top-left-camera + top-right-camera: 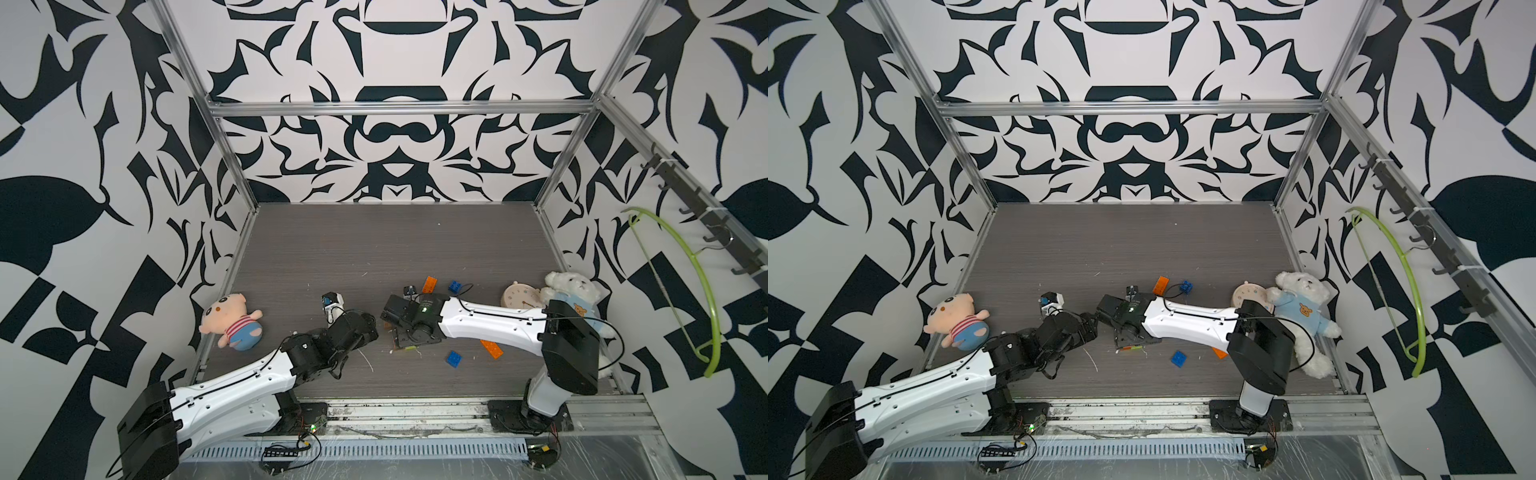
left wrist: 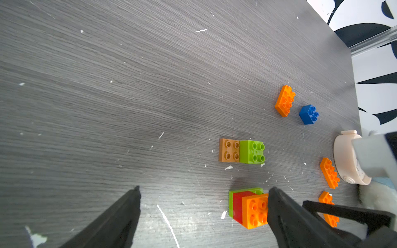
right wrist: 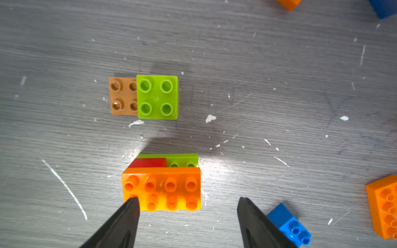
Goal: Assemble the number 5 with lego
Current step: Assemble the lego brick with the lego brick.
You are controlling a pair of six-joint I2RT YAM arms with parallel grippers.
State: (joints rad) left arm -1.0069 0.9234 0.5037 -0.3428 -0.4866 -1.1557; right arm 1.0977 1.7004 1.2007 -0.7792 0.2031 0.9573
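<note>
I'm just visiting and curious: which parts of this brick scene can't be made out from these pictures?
- Brick stack: mostly under the right arm in both top views; in the right wrist view its orange top brick covers the lower layers.
- Clock: face partly behind that arm in both top views.
- Blue brick: cut off at the right wrist view's edge.

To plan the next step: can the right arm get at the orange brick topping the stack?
Probably yes: the right pincer is open just over the orange brick, and nothing lies between them.
</note>
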